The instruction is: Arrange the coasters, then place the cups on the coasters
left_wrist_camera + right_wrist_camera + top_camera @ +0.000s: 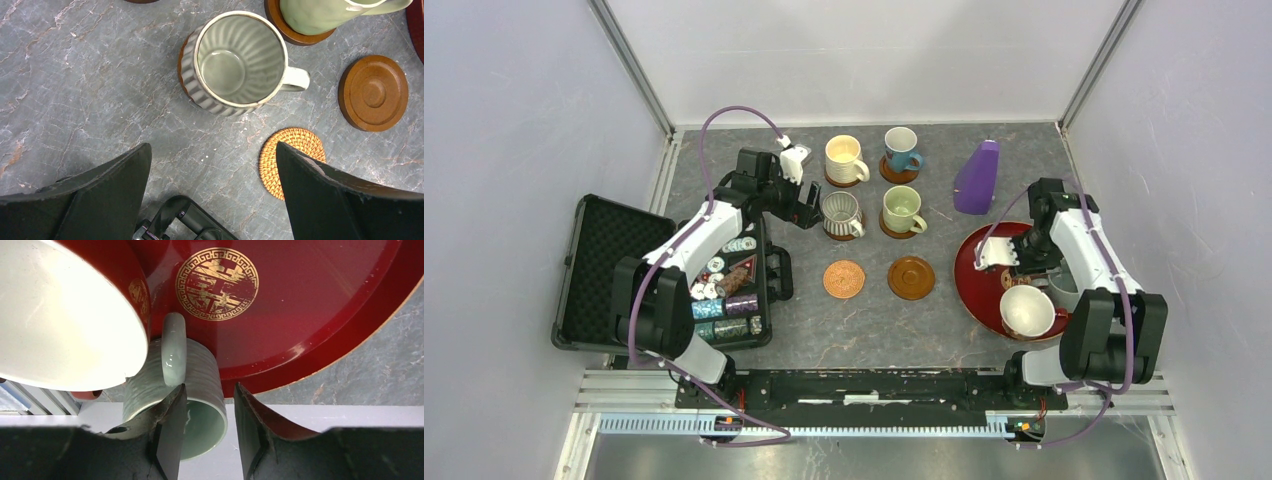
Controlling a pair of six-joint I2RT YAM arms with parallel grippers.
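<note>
I count 6 cups (845,160), 6 coasters (911,278); 2 cups on red tray (974,280) w/ gold emblem (217,284). L gripper (212,155) released, empty; R gripper (210,390) slack astride grey-blue cup (200,365) rim.

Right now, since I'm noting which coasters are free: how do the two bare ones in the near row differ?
The orange coaster is woven and light; the brown coaster is smooth, darker wood with a raised rim and centre boss. The orange one sits in front of the grey striped mug, the brown one in front of the pale green mug. Both are round and bare.
</note>
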